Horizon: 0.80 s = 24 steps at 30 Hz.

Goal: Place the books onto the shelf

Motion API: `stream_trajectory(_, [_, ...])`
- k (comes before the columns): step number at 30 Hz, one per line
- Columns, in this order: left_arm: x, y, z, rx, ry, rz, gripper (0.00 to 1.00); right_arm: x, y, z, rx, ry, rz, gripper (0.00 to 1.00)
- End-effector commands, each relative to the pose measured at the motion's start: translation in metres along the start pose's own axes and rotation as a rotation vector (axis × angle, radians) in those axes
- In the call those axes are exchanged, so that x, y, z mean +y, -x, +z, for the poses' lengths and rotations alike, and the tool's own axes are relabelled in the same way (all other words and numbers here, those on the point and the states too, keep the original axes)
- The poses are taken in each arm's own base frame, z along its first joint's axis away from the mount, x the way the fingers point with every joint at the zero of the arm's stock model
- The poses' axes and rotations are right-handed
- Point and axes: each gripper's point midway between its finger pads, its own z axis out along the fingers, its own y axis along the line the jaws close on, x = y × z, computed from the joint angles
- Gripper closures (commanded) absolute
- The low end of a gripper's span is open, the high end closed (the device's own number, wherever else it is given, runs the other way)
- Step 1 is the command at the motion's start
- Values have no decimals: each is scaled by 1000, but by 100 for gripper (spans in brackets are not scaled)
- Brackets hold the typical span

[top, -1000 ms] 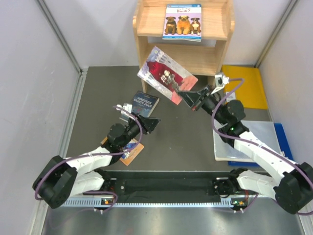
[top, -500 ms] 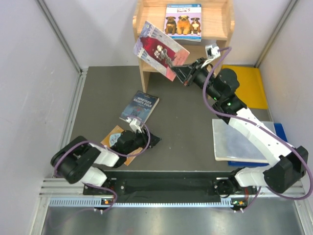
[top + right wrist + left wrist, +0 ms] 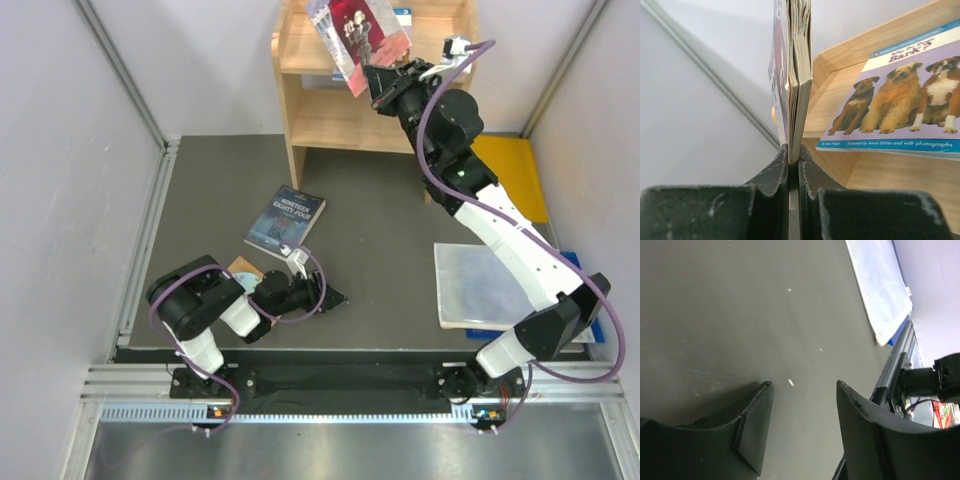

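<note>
1. We find the right gripper (image 3: 372, 82) clenched on the lower edge of the red-covered book (image 3: 357, 30). In the right wrist view both fingers press flat against its covers.
2. The red-covered book hangs in the air, tilted, over the top tier of the shelf (image 3: 300, 110). We cannot tell whether it touches any board.
3. The dog book (image 3: 900, 105) lies flat, cover up, on the top tier of the shelf, just beside the held book.
4. The left gripper (image 3: 335, 297) is released and sits low over the tabletop (image 3: 390, 230), near the arm bases. In the left wrist view its jaws stand apart with only bare tabletop between them.
5. The dark blue book (image 3: 287, 220) lies flat on the tabletop in front of the shelf, near the left arm.
6. The orange book (image 3: 243, 268) lies on the tabletop, largely hidden under the left arm.
7. The yellow folder (image 3: 510, 175) and the plastic sheet (image 3: 490, 285) lie on the right side of the tabletop, well apart from the left gripper.
</note>
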Motion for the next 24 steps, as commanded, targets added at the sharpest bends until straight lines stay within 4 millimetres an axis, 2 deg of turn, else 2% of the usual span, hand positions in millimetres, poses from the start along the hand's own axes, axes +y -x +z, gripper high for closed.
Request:
stream_trajectory(1, [-27, 13, 7, -42, -103, 80, 41, 5, 38, 5, -159, -91, 149, 100])
stream_trajectory(6, [-27, 6, 10, -23, -81, 112, 41, -1, 37, 10, -234, -202, 218, 100])
stream_trajectory(7, [-28, 5, 11, -20, -84, 121, 41, 0, 41, 11, -252, -208, 230, 100])
stream_trajectory(8, [-28, 4, 11, -17, -83, 124, 41, -7, 37, 13, -263, -247, 240, 100])
stream_trajectory(10, [-29, 3, 12, -13, -84, 133, 41, -5, 42, 16, -281, -257, 280, 100])
stream_trajectory(11, [-28, 2, 13, -11, -82, 135, 41, -10, 37, 20, -284, -285, 296, 100])
stream_trajectory(18, [-29, -1, 15, 2, -88, 152, 40, -8, 35, 34, -298, -317, 433, 100])
stream_trajectory(24, [-30, -4, 13, 11, -90, 161, 40, -8, 22, 43, -280, -294, 519, 100])
